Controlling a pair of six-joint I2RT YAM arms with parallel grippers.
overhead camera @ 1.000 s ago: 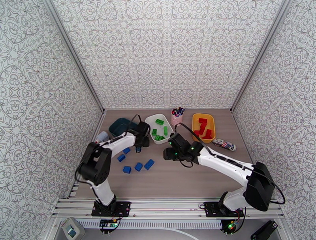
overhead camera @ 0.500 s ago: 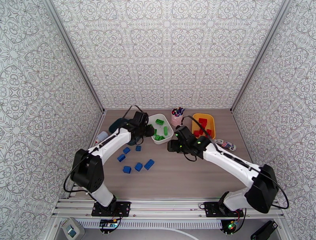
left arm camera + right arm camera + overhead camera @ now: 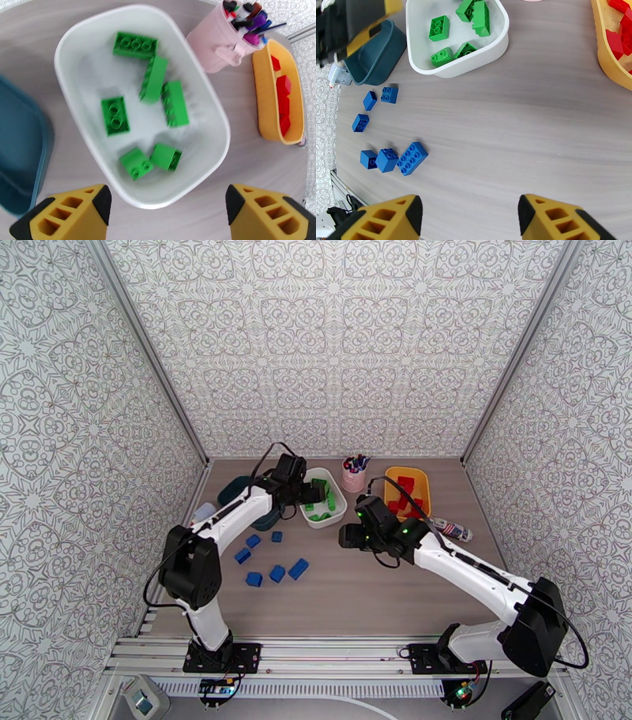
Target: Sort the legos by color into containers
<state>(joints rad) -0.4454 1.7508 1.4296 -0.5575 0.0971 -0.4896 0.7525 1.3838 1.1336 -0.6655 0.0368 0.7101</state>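
Green bricks in the white tub and red bricks in the yellow tub look done, six blue bricks lie loose on the table beside the seemingly empty teal tub, and left gripper and right gripper both have jaws apart, holding nothing.

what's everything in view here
white rounded plastic tub: one, white, centre back
dark teal plastic tub: one, teal, back left
yellow plastic tub: one, yellow, back right
green studded plastic bricks: six, green, in white tub
red plastic bricks: several, red, in yellow tub
blue studded plastic bricks: six, blue, loose on wooden table
pink cup of pens: one, pink, beside white tub
printed tube: one, white, beside yellow tub
left gripper: jaws open, above white tub
right gripper: jaws open, above table
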